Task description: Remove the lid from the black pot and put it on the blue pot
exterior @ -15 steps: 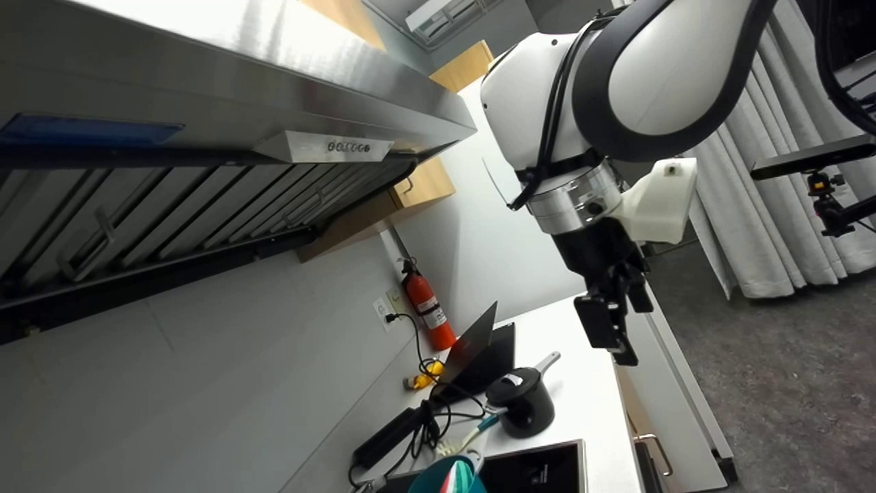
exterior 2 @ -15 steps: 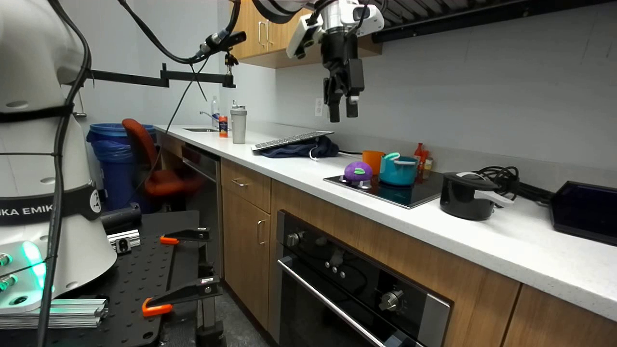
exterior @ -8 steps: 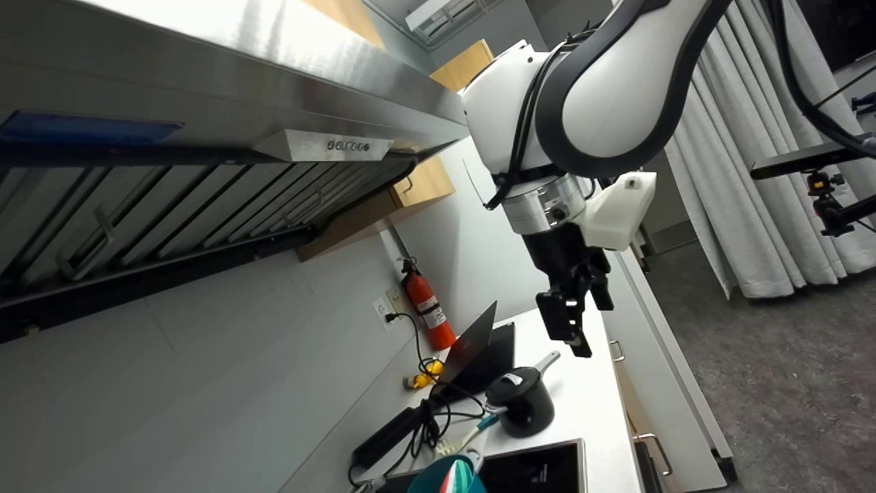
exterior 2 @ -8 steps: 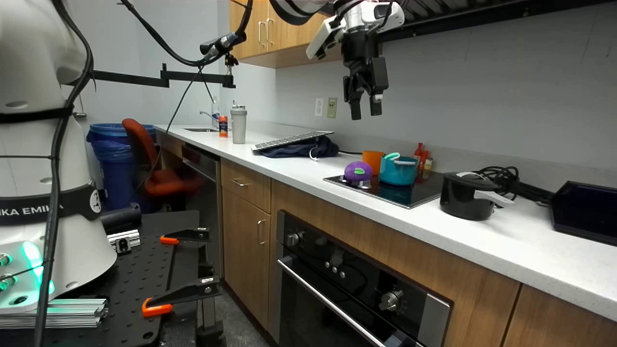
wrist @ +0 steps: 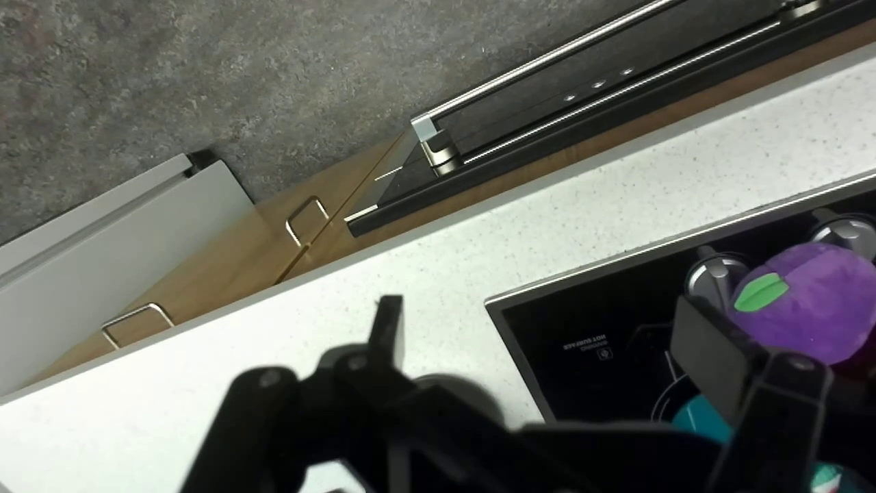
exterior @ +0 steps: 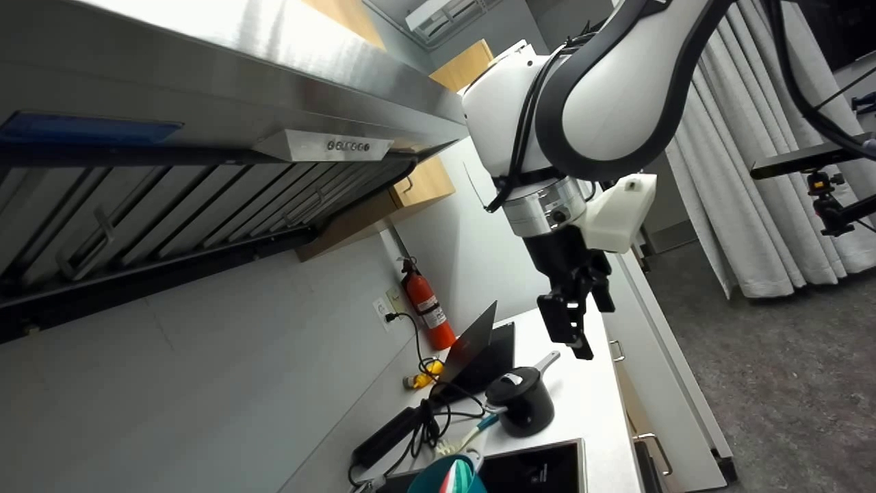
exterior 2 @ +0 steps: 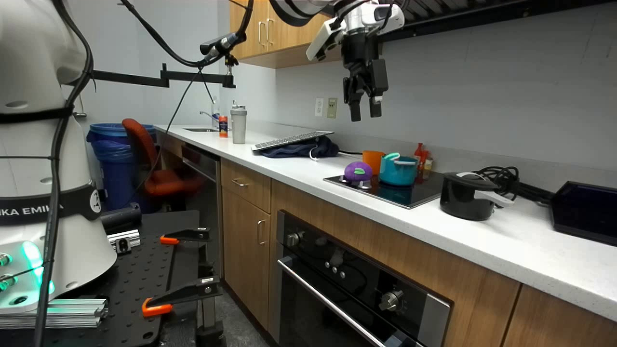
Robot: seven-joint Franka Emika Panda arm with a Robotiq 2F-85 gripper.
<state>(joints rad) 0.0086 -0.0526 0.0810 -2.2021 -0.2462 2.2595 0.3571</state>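
Note:
The black pot (exterior: 530, 414) (exterior 2: 460, 202) stands on the counter beside the cooktop, its dark lid (exterior: 505, 387) (exterior 2: 475, 180) on top. The blue pot (exterior: 421, 479) (exterior 2: 398, 172) stands on the cooktop, uncovered, with a green, white and red item inside. My gripper (exterior: 594, 330) (exterior 2: 366, 111) hangs high above the counter, well above both pots, and touches neither. In the wrist view its fingers (wrist: 537, 329) are wide apart with nothing between them. The blue pot (wrist: 701, 418) is partly hidden behind a finger there. A dark round edge behind the opposite finger is mostly hidden.
A purple toy (exterior 2: 358, 171) (wrist: 807, 301) and an orange cup (exterior 2: 372, 161) sit by the blue pot. Cables (exterior 2: 501, 176) and a dark tray-like object (exterior 2: 585, 212) lie near the black pot. The range hood (exterior: 239, 171) overhangs close to the arm.
The arm and open gripper have shifted left in an exterior view that shows the fire extinguisher, and right in the exterior view with the robot base. In the last half second they are nearly still.

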